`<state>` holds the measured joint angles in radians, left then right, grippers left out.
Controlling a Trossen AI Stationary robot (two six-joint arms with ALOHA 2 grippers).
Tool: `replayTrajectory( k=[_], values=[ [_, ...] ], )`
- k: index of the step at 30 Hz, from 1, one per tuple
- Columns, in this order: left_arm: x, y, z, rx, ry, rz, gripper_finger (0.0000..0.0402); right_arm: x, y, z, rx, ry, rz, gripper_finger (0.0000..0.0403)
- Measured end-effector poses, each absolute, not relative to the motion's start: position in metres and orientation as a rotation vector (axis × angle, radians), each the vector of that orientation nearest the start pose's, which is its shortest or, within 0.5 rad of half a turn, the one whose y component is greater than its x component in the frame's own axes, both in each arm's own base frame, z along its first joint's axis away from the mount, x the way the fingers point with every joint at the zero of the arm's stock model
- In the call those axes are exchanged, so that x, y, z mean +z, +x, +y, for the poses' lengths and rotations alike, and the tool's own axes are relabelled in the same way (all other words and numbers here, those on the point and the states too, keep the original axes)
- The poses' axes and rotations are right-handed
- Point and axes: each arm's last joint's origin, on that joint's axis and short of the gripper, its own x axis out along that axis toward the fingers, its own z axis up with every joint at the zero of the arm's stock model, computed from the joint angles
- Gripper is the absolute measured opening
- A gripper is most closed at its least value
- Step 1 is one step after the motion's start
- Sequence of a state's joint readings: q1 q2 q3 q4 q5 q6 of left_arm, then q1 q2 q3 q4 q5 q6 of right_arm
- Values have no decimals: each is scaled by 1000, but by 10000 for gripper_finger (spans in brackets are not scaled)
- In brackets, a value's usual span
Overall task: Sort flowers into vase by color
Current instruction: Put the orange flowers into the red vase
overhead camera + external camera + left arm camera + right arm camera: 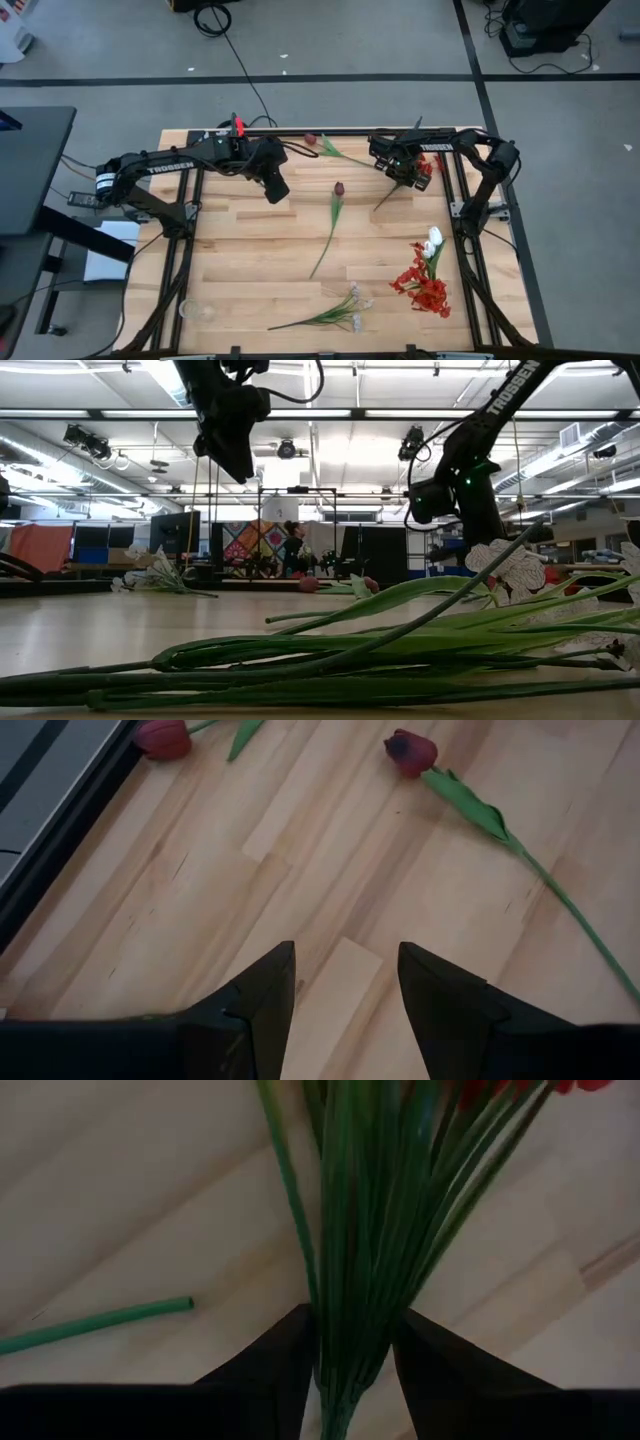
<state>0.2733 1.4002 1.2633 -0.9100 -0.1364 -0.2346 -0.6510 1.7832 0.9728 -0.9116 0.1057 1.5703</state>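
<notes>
The right gripper [350, 1365] is closing its jaws on a bunch of thin green stems [375, 1230] – the stems run straight out from between the two fingers, with a bit of red bloom [520, 1088] at the far end. A separate cut green stem [95, 1325] lies on the wooden worktop [120, 1180] off to one side of those jaws, not touching them. From above, this gripper [405, 165] sits near the far right of the worktop with red showing right beside it.

The left gripper [345, 995] hangs over bare wood with its jaws parted and nothing between them. Ahead of the jaws lie two dark maroon tulip buds – one [410, 752] with its leafy stem trailing away to one side, the other [163, 737] close to the worktop's edge. Neither touches the fingers.

Well away from both sets of jaws, a red clustered flower [425, 285] lies with a white tulip [432, 240] just beside it, near the right edge. A white blossom spray [345, 308] lies at the near edge, and its stems fill the foreground of the low view. A small clear cup [197, 311] sits at the near left.
</notes>
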Motion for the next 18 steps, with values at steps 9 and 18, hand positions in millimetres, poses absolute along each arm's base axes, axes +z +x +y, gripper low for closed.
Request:
replayTrajectory(
  k=[9, 18],
  values=[
    [306, 262, 81, 493, -268, 1007, 183, 132, 217, -170, -1816, 1483, 910, 81],
    [309, 266, 82, 483, -287, 956, 183, 170, 215, -160, -1766, 1392, 719, 19]
  ],
)
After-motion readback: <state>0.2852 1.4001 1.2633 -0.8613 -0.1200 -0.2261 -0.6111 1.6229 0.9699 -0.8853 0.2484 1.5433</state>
